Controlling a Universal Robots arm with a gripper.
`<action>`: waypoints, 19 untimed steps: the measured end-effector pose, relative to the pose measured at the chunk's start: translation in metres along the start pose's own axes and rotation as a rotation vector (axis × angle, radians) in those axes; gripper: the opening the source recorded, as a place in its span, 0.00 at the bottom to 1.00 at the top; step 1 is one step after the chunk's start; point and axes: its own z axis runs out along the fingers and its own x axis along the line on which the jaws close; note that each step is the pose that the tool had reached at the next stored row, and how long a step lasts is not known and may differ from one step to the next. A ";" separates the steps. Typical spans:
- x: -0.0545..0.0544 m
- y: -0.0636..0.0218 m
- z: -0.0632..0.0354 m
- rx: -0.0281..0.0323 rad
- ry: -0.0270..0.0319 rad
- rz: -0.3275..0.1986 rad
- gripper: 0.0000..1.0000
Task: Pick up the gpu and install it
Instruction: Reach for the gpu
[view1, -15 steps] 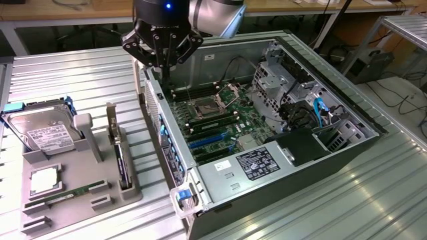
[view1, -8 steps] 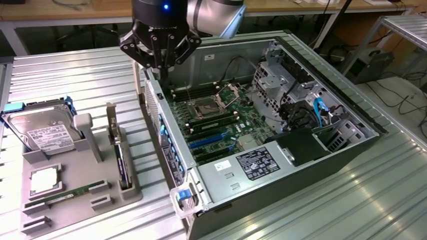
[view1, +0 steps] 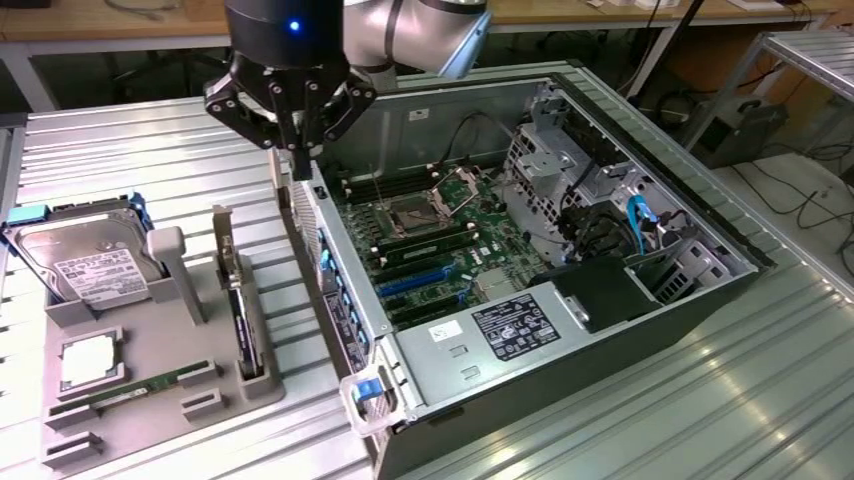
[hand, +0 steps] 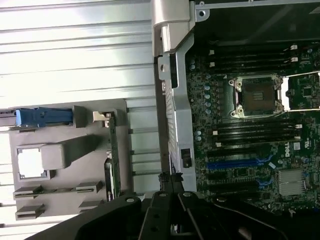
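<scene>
Closed jaws over computer case rim, gpu upright in tray (untouched)

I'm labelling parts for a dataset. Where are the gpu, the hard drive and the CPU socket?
gpu (view1: 242, 325), exterior view: the black card's upper edge.
hard drive (view1: 88, 268), exterior view: its white label.
CPU socket (view1: 404, 216), exterior view: the socket's centre.
</scene>
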 end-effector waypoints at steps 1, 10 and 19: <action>0.004 -0.0015 0.0003 0.0002 0.0002 0.000 0.13; 0.037 -0.0183 0.0066 0.0001 0.0001 0.000 0.13; 0.057 -0.0355 0.0162 0.0005 0.0001 0.000 0.13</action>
